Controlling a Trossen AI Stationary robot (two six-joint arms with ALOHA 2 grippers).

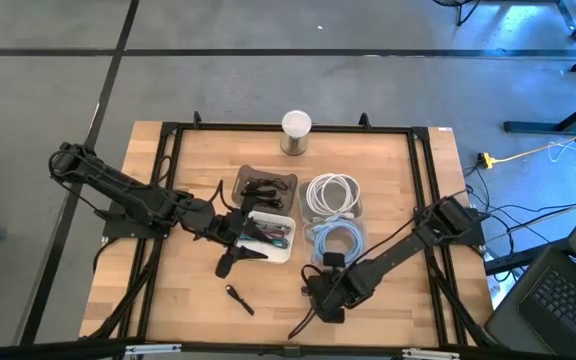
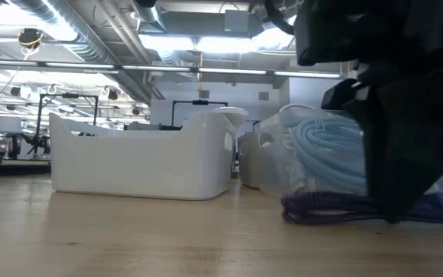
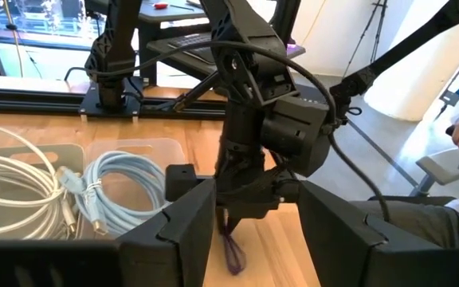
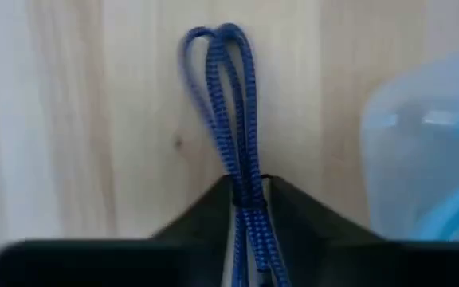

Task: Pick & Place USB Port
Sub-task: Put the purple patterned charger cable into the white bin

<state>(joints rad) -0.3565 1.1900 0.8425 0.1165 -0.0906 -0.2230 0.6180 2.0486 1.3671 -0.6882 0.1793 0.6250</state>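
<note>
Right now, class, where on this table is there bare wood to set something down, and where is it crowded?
Bare wood lies along the table far edge either side of the white cylinder, and at the near left corner beyond the small black item. The middle is crowded: white bin, cable containers, left gripper, right gripper.

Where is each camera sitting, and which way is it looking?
High view: above the table, looking straight down; both arms show, left pincer and right pincer.
Low view: at tabletop height, looking level past the white bin; a dark arm fills the picture's right side.
Left wrist view: on the left arm, facing the right arm; its own fingers show.
Right wrist view: on the right arm, looking down at the blue braided cable it grips.
Shared: low and right wrist views both show that cable.
</note>
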